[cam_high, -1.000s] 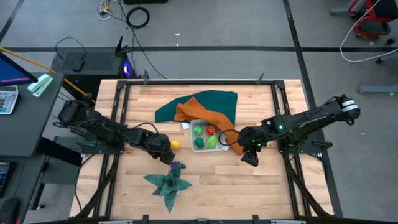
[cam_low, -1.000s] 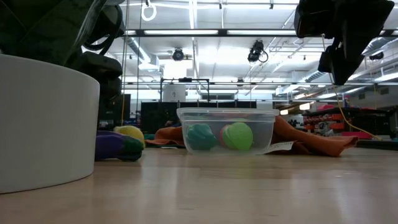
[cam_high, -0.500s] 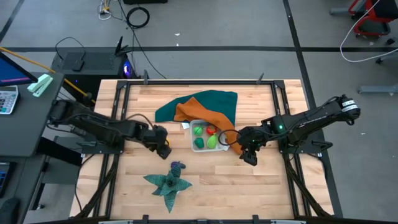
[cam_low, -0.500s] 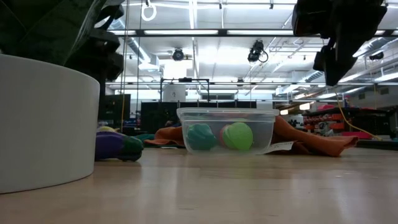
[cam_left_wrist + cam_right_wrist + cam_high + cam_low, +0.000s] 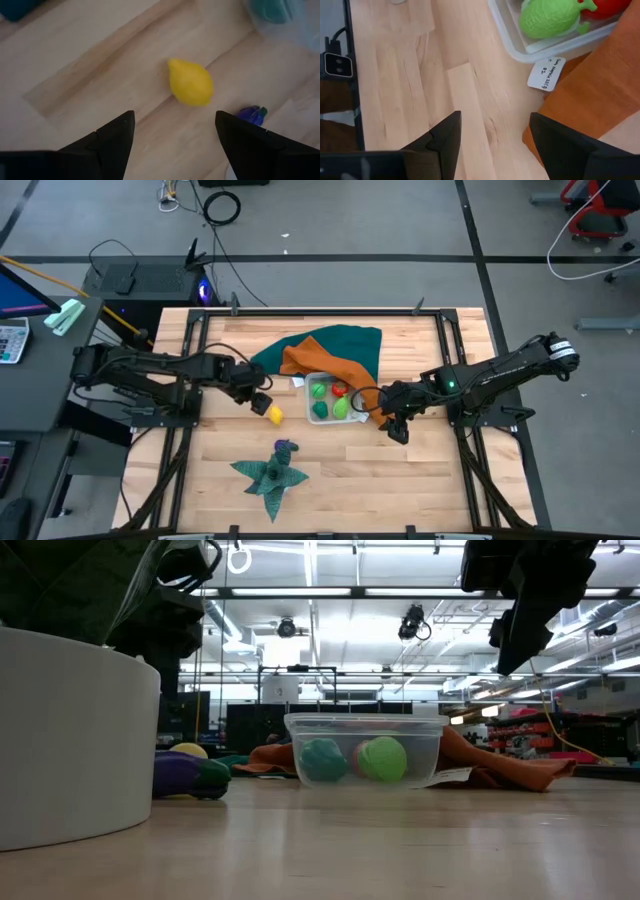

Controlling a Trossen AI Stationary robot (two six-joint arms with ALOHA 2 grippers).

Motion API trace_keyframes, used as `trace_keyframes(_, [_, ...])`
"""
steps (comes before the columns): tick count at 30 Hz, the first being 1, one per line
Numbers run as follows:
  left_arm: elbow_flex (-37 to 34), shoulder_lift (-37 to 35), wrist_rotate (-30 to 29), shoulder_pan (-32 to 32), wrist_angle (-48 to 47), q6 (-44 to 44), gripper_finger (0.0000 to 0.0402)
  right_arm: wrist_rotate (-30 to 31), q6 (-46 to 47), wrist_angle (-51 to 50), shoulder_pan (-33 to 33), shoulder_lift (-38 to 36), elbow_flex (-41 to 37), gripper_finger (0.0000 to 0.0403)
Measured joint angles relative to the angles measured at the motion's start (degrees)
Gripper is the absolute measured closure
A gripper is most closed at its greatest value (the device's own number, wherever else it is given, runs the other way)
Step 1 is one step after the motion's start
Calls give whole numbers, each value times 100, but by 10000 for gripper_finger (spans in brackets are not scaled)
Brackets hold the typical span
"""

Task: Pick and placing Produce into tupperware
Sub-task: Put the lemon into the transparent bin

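A yellow lemon point(image 5: 273, 414) point(image 5: 190, 82) point(image 5: 190, 750) lies on its side on the wood, left of the clear tupperware point(image 5: 309, 412) point(image 5: 365, 725) point(image 5: 505, 30). The tupperware holds a dark green piece point(image 5: 318, 391), a red one point(image 5: 340, 389) and a light green one point(image 5: 340, 408) point(image 5: 547, 17). A purple piece point(image 5: 287, 447) point(image 5: 250, 114) rests on the wood just beyond the star-shaped green plant point(image 5: 272, 473). My left gripper point(image 5: 258, 401) point(image 5: 172, 135) hovers open just far-left of the lemon. My right gripper point(image 5: 395, 428) point(image 5: 492, 135) hangs open right of the tupperware, above bare wood.
The orange cloth point(image 5: 320, 362) point(image 5: 590, 90) and the teal cloth point(image 5: 345, 340) lie behind and under the tupperware's far right side. Its white label point(image 5: 546, 74) lies on the wood. A white round object point(image 5: 70, 730) stands close to the low camera. Bare wood lies along the near edge.
My left gripper has drawn back from beside the lemon toward the table's far edge, uncovering the lemon, which now lies a little farther left than a second ago. My right gripper has crept slightly toward the far edge.
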Motion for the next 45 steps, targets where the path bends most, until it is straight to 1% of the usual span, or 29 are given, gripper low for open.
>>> trace_keyframes(4, [2,34,62,123,119,590,115,-2,-60,7,-2,2,0,204])
trace_keyframes(14, [4,65,330,168,810,718,115,-108,-125,69,-87,2,0,204])
trace_keyframes(17, [4,65,534,168,916,1010,115,-105,-144,131,-87,2,0,204])
trace_keyframes(20, [4,65,597,168,886,1294,115,-103,-301,376,-114,2,0,204])
trace_keyframes(26, [3,65,866,168,879,1309,115,-89,-771,882,-377,2,0,204])
trace_keyframes(28, [2,65,851,168,827,1320,115,-81,-960,883,-476,2,0,204])
trace_keyframes(31, [2,89,508,229,679,1246,115,-52,-1192,910,-596,2,0,204])
trace_keyframes(34, [2,264,516,397,558,826,115,-44,-1311,912,-674,2,0,204])
trace_keyframes(38, [2,606,860,479,649,497,115,-73,-1411,929,-688,2,0,204])
trace_keyframes(41, [0,864,1076,435,946,581,115,-85,-1446,939,-688,2,0,204])
trace_keyframes(45, [0,1126,1247,316,1198,1061,115,-87,-1451,951,-688,2,0,204])
